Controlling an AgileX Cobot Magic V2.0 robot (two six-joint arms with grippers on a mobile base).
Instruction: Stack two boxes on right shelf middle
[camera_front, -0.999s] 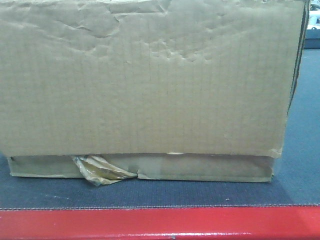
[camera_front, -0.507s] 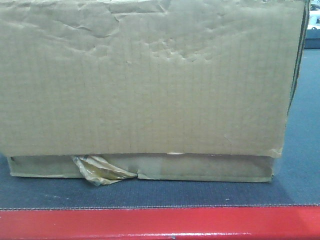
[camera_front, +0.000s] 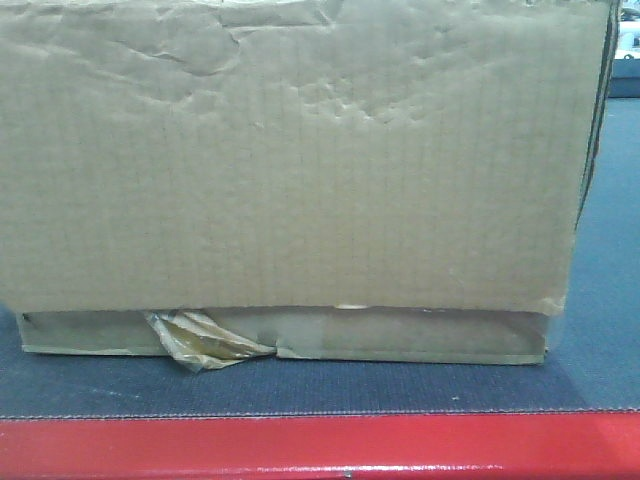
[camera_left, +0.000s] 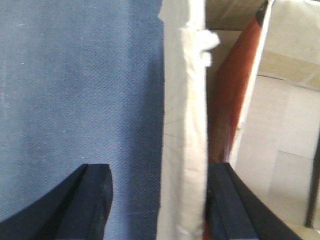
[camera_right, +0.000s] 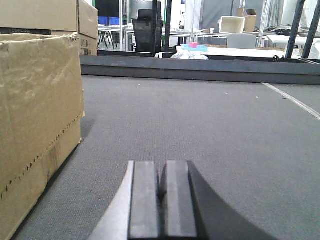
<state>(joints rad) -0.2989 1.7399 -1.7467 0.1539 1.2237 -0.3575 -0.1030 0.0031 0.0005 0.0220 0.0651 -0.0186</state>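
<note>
A large creased brown cardboard box (camera_front: 290, 160) fills the front view, resting on a dark grey mat (camera_front: 605, 300), with a crumpled scrap of yellowish tape (camera_front: 205, 342) at its bottom edge. My left gripper (camera_left: 159, 167) is open, its dark fingers (camera_left: 95, 200) standing either side of a pale upright cardboard wall (camera_left: 185, 125); the right finger sits against it, the left one apart. My right gripper (camera_right: 161, 170) is shut on nothing, low over the mat, to the right of the box (camera_right: 35, 100). A second box (camera_right: 50, 15) shows behind it. The shelf is out of view.
A red front edge (camera_front: 320, 445) borders the mat. In the right wrist view a dark raised rail (camera_right: 200, 67) closes the mat's far side, with tables, a chair (camera_right: 145, 30) and steel uprights (camera_right: 300, 20) beyond. Open mat (camera_right: 225, 125) stretches right of the box.
</note>
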